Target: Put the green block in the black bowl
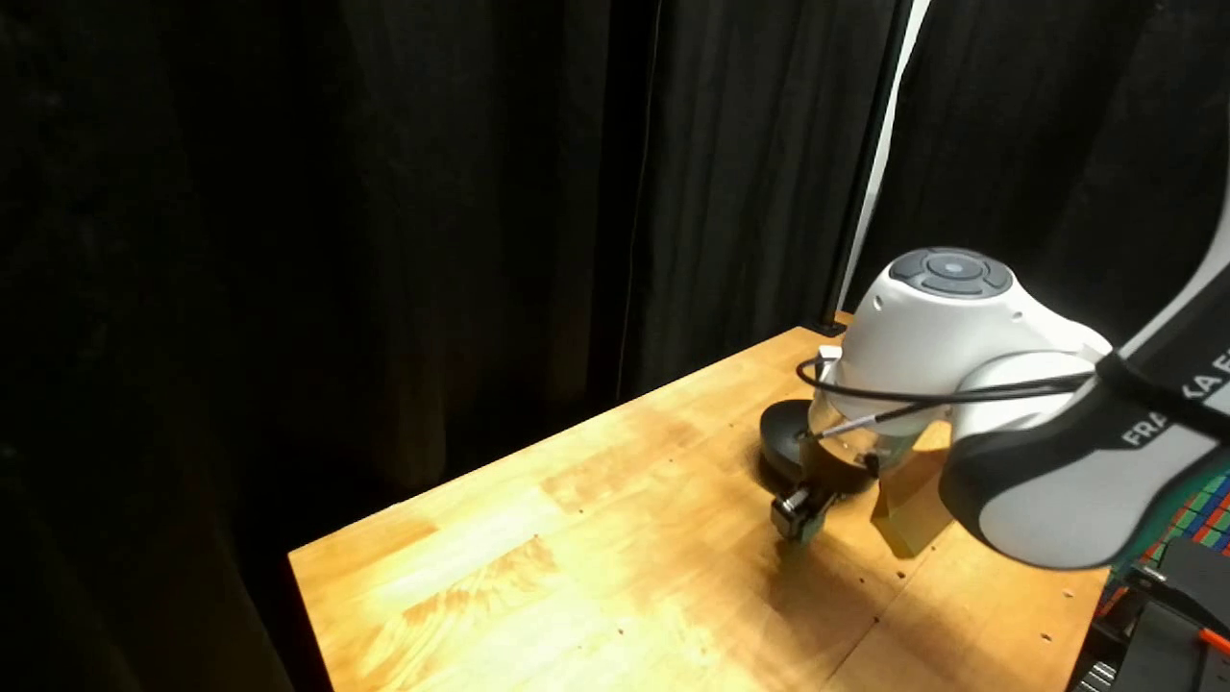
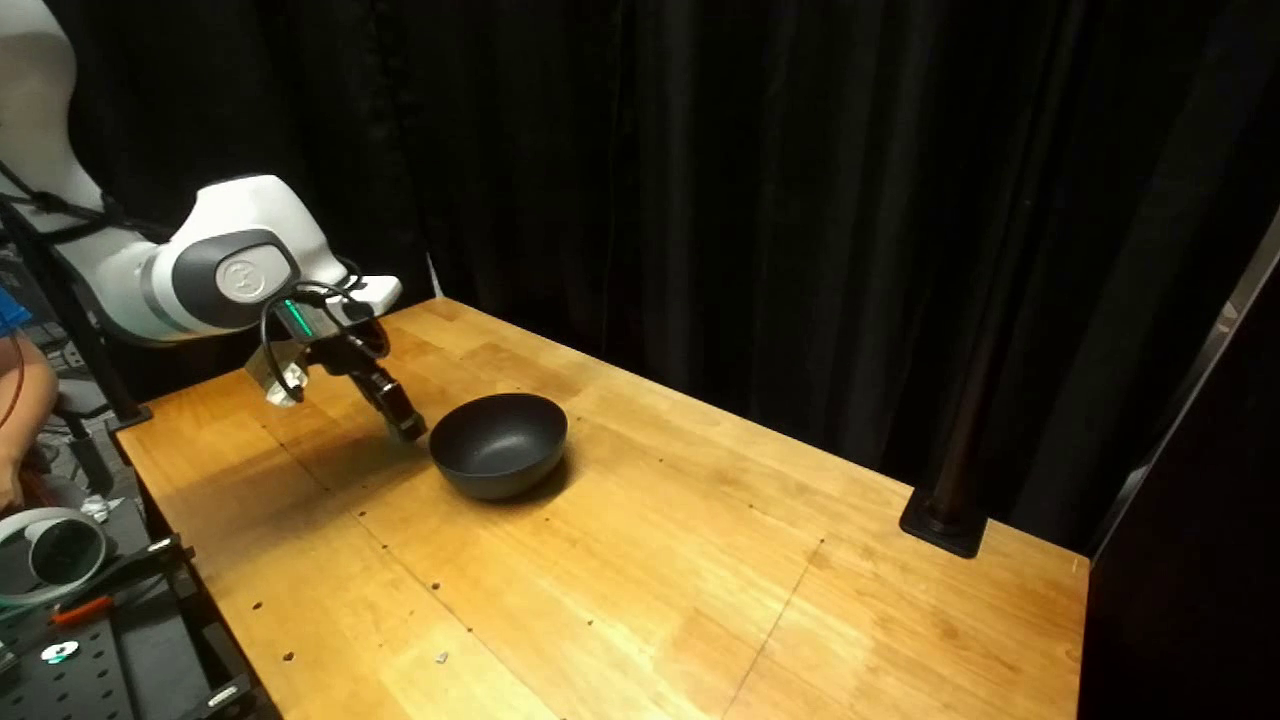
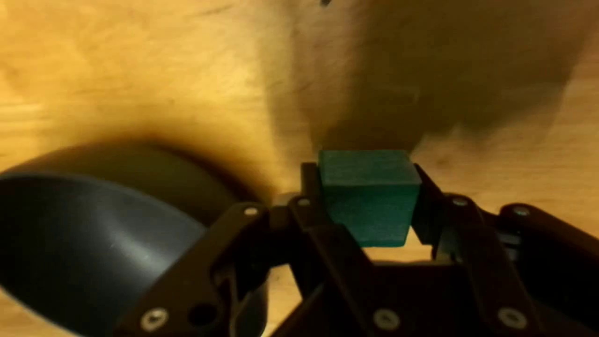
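The green block [image 3: 372, 201] was seen in the wrist view to be pinched by the gripper [image 3: 368, 199], its jaws closed against two opposite faces. The black bowl [image 2: 500, 470] was set upright on the bench [image 2: 640, 580], with its opening in plain sight in an exterior view, where no block was seen inside it. In an exterior view the bowl was partly covered by the arm [image 1: 903, 356].

The block was held outside the bowl, beside it and near its rim, with a strip of bench shown between the two in the wrist view. Whether it was borne clear of the bench could not be told for certain.

The grasp was judged to be made, the carry to be the step in hand, and the release not yet done. For the next move, height was judged to be needed first: the gripper's tip was placed low beside the bowl's wall, and by a straight sideways sweep the bowl might be struck and pushed. With the rim cleared, the block was to be brought over the middle of the opening, leftward as seen from the wrist, and lowered; only then were the jaws to be parted.
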`<state>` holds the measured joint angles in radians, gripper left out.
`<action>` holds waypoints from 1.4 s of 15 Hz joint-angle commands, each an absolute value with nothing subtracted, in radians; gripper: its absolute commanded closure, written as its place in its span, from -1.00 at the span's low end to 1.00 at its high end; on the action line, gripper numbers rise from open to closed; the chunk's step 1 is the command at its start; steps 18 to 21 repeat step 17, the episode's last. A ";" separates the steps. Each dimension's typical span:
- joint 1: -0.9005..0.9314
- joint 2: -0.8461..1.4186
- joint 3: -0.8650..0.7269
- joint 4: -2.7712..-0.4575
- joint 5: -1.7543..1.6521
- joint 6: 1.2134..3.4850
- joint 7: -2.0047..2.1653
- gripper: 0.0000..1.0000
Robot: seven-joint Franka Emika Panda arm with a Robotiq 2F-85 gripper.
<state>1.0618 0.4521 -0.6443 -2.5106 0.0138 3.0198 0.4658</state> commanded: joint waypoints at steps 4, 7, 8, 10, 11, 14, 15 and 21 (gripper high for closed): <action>1.236 0.498 -0.949 -2.406 -0.054 2.938 0.539 0.58; 1.213 0.513 -0.963 -2.387 -0.044 2.906 0.533 0.58; 1.205 0.508 -0.964 -2.385 -0.042 2.881 0.533 -0.42; 1.191 0.478 -0.957 -2.394 -0.054 2.830 0.519 -0.56; 1.180 0.443 -0.949 -2.402 -0.062 2.792 0.504 -0.70; 1.129 0.279 -0.924 -2.432 -0.098 2.687 0.424 -1.00; 1.150 0.236 -0.949 -2.440 -0.067 2.644 0.352 -1.00; 1.165 0.148 -0.994 -2.434 -0.062 2.557 0.270 -1.00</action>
